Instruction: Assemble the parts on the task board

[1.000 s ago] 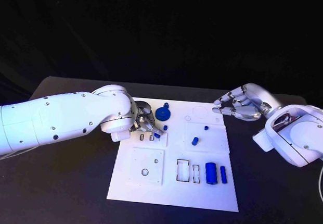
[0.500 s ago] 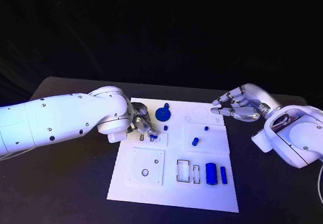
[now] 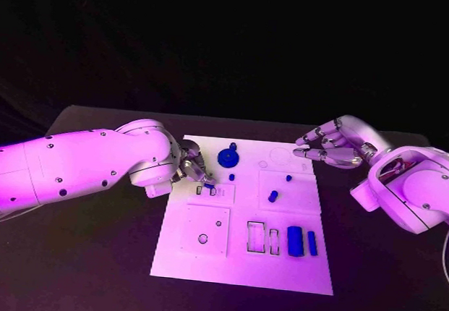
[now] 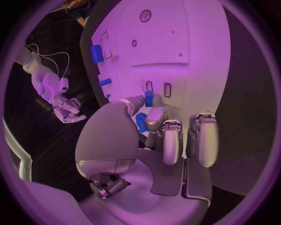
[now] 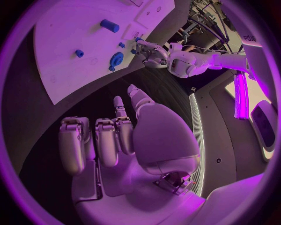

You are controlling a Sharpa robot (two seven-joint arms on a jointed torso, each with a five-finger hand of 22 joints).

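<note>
Behind left robot hand, small blue part half-hidden

Black table; white task board flat at centre.

Head camera looks down; wrist cameras sit behind hands, sharing the task board.

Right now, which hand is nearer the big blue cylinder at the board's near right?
Right, narrowly. The left hand is at the task board's far-left slots; the right hand hovers off its far-right corner. Neither is near the big blue cylinder.
</note>
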